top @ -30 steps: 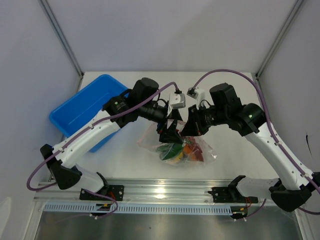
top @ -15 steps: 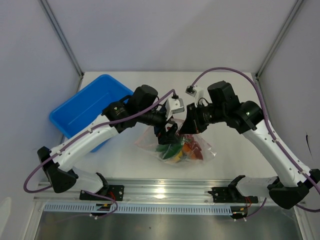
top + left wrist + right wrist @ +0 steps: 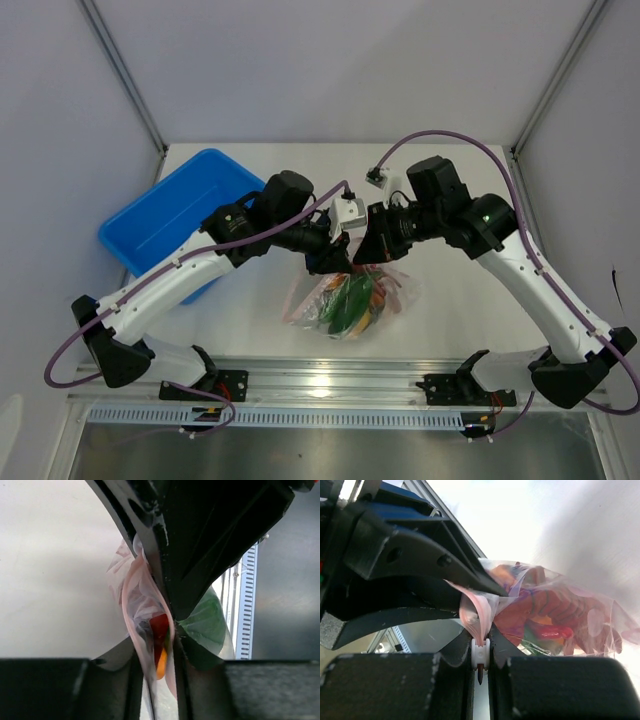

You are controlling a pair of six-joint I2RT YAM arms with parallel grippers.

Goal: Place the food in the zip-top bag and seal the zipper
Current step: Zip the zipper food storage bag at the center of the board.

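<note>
The zip-top bag (image 3: 345, 300) hangs lifted between both grippers, with the food (image 3: 352, 298) inside: green, red and orange pieces. My left gripper (image 3: 335, 260) is closing on the bag's mouth edge; in the left wrist view the zipper (image 3: 134, 587), a pink strip, runs between its fingers (image 3: 120, 690) above a red chilli (image 3: 160, 626) and an orange piece (image 3: 161, 667). My right gripper (image 3: 368, 250) is shut on the white slider (image 3: 480, 652) of the zipper (image 3: 475, 607), right beside the left gripper's finger (image 3: 420, 545). Red and green food (image 3: 555, 630) shows through the bag (image 3: 590, 615).
A blue plastic bin (image 3: 160, 220) stands at the back left of the white table (image 3: 480, 320). A metal rail (image 3: 330, 380) runs along the near edge by the arm bases. The two wrists are nearly touching above the bag.
My left gripper has mostly closed from wide open around the bag's mouth edge. The bag hangs narrower. The right gripper shifted slightly left, still shut.
</note>
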